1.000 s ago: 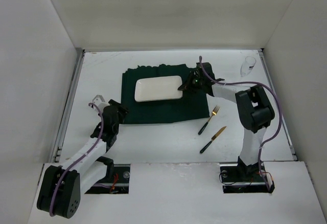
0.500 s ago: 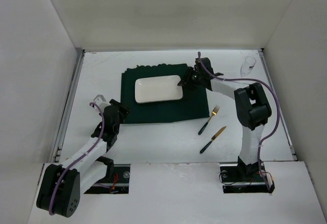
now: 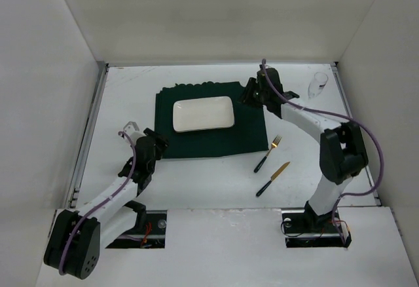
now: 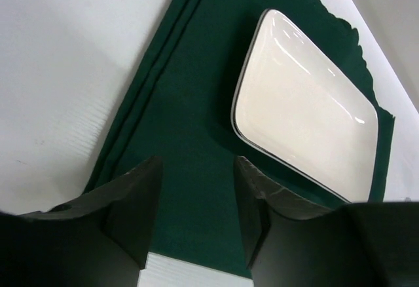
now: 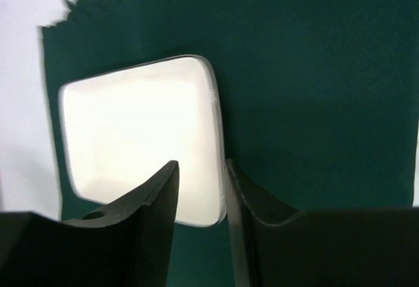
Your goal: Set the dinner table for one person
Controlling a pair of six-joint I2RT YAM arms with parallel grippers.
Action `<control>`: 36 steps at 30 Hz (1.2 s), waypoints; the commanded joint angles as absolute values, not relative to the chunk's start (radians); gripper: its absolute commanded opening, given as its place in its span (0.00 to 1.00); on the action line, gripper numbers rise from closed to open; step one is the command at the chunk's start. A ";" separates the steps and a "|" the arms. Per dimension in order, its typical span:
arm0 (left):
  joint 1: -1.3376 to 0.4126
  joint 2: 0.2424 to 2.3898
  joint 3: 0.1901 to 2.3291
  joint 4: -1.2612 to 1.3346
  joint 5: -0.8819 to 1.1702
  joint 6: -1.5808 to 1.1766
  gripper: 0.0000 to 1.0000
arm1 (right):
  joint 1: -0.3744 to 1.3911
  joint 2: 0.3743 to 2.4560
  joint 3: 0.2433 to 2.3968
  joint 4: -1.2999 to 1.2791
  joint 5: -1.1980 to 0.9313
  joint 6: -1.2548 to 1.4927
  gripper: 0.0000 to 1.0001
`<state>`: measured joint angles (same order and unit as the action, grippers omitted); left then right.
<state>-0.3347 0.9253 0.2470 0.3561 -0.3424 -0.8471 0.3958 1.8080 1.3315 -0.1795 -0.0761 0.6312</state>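
Observation:
A white rectangular plate (image 3: 203, 113) lies on a dark green placemat (image 3: 209, 141) on the white dinner table (image 3: 196, 182). My right gripper (image 3: 248, 95) hovers by the plate's right end, open and empty. In the right wrist view its jaws (image 5: 200, 169) frame the plate's (image 5: 137, 136) right rim from above, with the placemat (image 5: 314, 84) to the right. My left gripper (image 3: 156, 143) is open and empty over the placemat's near left corner. The left wrist view shows the gripper (image 4: 196, 169) over the placemat (image 4: 190, 136), with the plate (image 4: 304, 133) ahead of it.
A fork (image 3: 267, 154) and a knife (image 3: 273, 179), both with dark handles, lie on the table right of the placemat. A clear glass (image 3: 317, 84) stands at the far right corner. Metal rails edge the table left and right.
My right gripper has drawn back from the plate's right end toward the far right, and its arm has stretched out. The plate stays on the placemat. The left gripper has barely moved.

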 commanded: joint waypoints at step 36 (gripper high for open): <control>-0.553 0.946 0.210 0.598 -0.463 -0.703 0.36 | -0.013 1.482 1.516 -0.548 0.465 0.411 0.63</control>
